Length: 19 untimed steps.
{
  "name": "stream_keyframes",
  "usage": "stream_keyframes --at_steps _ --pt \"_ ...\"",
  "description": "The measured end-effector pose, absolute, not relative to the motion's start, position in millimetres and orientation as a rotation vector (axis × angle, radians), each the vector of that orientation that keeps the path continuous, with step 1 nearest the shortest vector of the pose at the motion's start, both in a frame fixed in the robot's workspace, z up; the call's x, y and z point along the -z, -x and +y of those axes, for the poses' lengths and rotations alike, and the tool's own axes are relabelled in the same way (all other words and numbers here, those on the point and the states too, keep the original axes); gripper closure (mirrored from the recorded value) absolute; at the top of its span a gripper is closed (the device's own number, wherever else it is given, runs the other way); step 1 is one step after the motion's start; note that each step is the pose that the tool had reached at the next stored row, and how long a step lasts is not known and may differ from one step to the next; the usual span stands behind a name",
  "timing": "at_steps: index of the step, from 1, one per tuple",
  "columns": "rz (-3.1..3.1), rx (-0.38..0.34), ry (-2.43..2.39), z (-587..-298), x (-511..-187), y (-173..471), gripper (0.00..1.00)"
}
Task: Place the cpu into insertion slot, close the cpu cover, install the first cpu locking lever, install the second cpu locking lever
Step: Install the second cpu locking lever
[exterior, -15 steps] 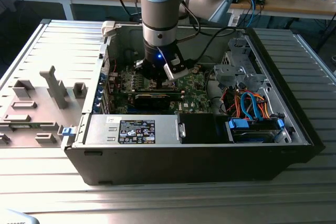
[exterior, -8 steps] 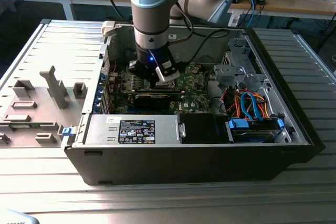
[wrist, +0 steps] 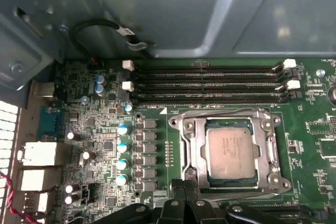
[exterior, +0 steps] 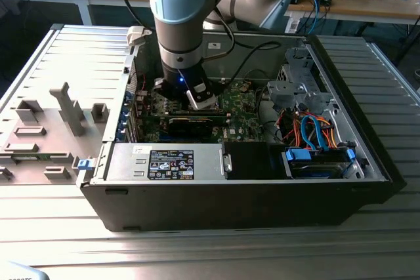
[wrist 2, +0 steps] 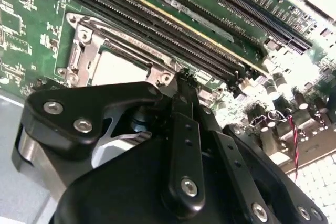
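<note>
While the arm reaches down into the open computer case (exterior: pixel 230 195), which lies on its side on the ribbed metal surface (exterior: pixel 197 247), the gripper (exterior: pixel 200 100) hangs low over the green motherboard (exterior: pixel 239 106). Inside the case, along the near wall in the exterior view, sit a labelled power supply (exterior: pixel 167 162) and, toward the exterior view's right, a drive bay with blue and orange cables (exterior: pixel 315 132).

Seated in the insertion slot (wrist: pixel 186 148), the cpu (wrist: pixel 232 151) lies flat and square, silvery top up. Around it the cpu cover (wrist: pixel 273 148) lies down flat as a metal frame, its open middle showing the chip. Just beyond the slot run four long black memory slots (wrist: pixel 210 85), parallel to one edge of the frame.

In both wrist views the jaws look pressed together, pinching nothing, with the tips (wrist: pixel 184 190) hovering at the frame's edge, near one corner of the socket. In the second wrist view the same tips (wrist 2: pixel 181 85) stand just beside the frame (wrist 2: pixel 84 45). The case wall (wrist: pixel 184 14) rises close behind the memory slots; open board lies beside the socket
</note>
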<state>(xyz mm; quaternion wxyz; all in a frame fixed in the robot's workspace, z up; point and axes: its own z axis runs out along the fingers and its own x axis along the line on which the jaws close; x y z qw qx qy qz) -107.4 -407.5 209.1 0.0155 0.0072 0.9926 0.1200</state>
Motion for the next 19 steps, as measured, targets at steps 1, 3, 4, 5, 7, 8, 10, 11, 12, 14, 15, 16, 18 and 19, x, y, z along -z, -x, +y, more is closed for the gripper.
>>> stream_keyframes --at_steps 1,3,4,5,7,8,10,11,12,14,15,16,18,19 --pt "3.088 -0.380 -0.020 -409.6 -207.9 107.6 0.89" --pt "3.086 -0.396 -0.014 -413.7 -205.1 107.7 0.89" --pt "3.085 -0.406 -0.011 -414.3 -204.1 107.8 0.89" --pt "3.085 -0.413 -0.009 -414.3 -203.5 107.9 0.89" --pt "3.082 -0.435 0.000 -414.4 -202.0 108.0 0.89" --pt "3.081 -0.449 0.006 -414.4 -201.0 108.1 0.89" --pt "3.079 -0.467 0.013 -414.4 -199.6 108.2 0.89" --pt "3.078 -0.477 0.018 -414.3 -198.6 108.2 0.89" --pt "3.077 -0.482 0.021 -414.3 -198.0 108.2 0.89" --pt "3.076 -0.489 0.024 -414.3 -196.9 108.2 0.89" --pt "3.076 -0.489 0.025 -414.3 -196.5 108.2 0.89" --pt "3.077 -0.489 0.026 -414.4 -196.5 108.2 0.89" --pt "3.080 -0.469 0.027 -414.2 -196.2 108.1 0.89" --pt "3.083 -0.446 0.028 -414.0 -196.2 108.1 0.89"
